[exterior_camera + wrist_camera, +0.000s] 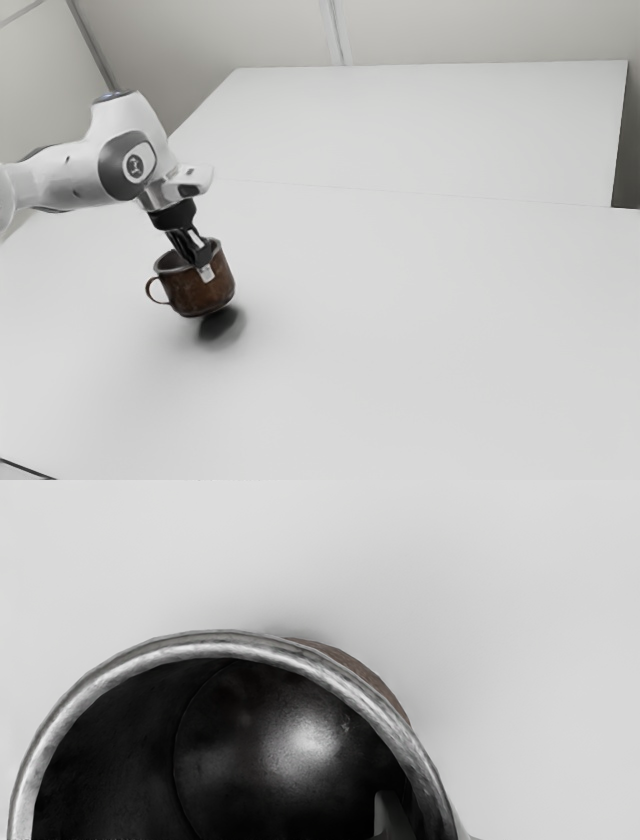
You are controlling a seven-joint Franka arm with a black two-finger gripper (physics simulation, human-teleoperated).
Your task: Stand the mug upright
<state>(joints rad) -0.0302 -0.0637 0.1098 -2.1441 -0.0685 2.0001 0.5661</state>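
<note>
In the exterior view my gripper [203, 264] is shut on the wall of a brown mug [196, 292], with one finger outside and the other reaching inside. The mug is slightly tilted, its opening facing up and its handle toward the exterior view's left. Its shadow falls on the table just below, and the base looks raised at least partly off the surface. In the wrist view the mug [295, 655] shows its pale rim and dark interior, and the gripper [431, 826] has the rim between its fingers. The handle is hidden there.
The white table [400, 330] extends around the mug, with another white surface [430, 130] behind it. A dark thin line [25, 469] lies at the exterior view's lower left corner.
</note>
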